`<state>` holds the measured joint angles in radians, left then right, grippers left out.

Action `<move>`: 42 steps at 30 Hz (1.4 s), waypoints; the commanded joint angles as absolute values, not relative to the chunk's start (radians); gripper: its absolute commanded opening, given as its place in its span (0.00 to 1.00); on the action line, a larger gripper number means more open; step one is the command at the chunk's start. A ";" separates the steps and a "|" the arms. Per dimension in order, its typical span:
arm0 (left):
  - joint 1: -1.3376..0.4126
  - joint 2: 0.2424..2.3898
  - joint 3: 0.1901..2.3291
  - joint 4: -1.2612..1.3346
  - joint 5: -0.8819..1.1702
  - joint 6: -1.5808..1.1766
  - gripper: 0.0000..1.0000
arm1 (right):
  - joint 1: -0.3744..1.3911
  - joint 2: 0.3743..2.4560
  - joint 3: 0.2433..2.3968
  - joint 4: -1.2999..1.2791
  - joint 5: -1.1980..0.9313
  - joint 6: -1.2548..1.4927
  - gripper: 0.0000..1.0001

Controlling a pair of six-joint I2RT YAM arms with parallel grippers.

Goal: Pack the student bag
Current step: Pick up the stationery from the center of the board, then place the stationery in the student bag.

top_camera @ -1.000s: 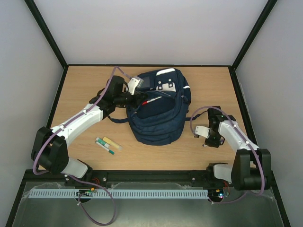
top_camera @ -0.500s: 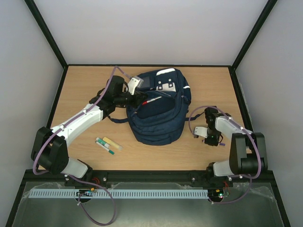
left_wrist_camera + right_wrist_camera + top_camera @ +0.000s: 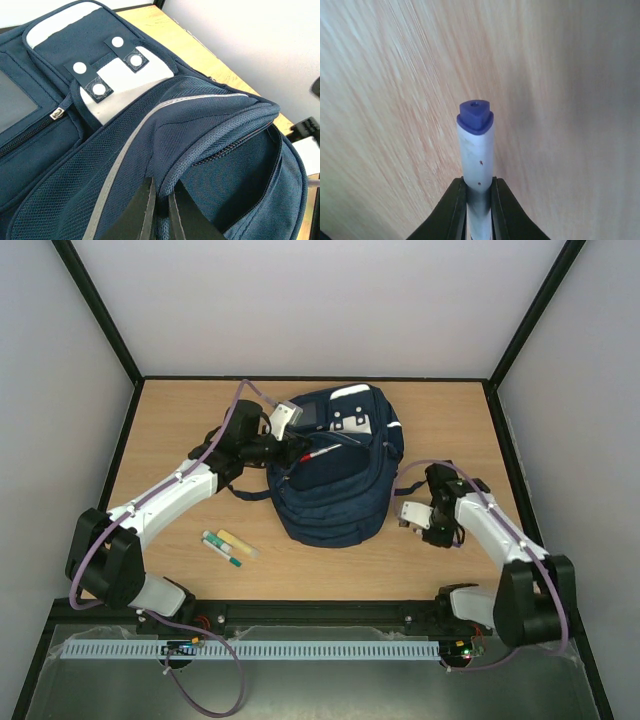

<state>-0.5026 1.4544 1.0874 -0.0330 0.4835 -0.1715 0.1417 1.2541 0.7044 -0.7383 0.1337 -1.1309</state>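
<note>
- Your right gripper [image 3: 479,185] clamps a white marker [image 3: 476,147] with a blue cap, seen only in its wrist view.
- Your left gripper [image 3: 161,189] pinches the student bag [image 3: 210,130] at a pocket rim.
- The top view shows the bag at centre frame on the table [image 3: 180,430].

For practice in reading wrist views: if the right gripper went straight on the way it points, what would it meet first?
Most likely the wooden table. The right gripper aims its blue-capped marker at bare wood with nothing between, though depth is unclear.
</note>
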 commanded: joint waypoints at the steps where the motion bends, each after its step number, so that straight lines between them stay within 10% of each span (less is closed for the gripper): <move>1: -0.480 1.406 1.138 0.091 0.490 -0.205 0.02 | 0.214 1.144 0.854 -0.937 -0.019 -1.047 0.04; 14: -0.479 1.429 1.140 0.090 0.503 -0.209 0.03 | 0.472 1.159 1.328 -0.896 -0.307 -0.741 0.04; 42: -0.455 1.423 1.150 0.071 0.520 -0.201 0.03 | 0.880 1.508 1.435 -0.614 0.276 -0.977 0.04</move>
<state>-0.4847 1.4544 1.0946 -0.0357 0.5064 -0.1707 0.8780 1.5192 1.4887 -0.6899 0.1726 -0.9260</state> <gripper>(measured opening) 0.056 0.113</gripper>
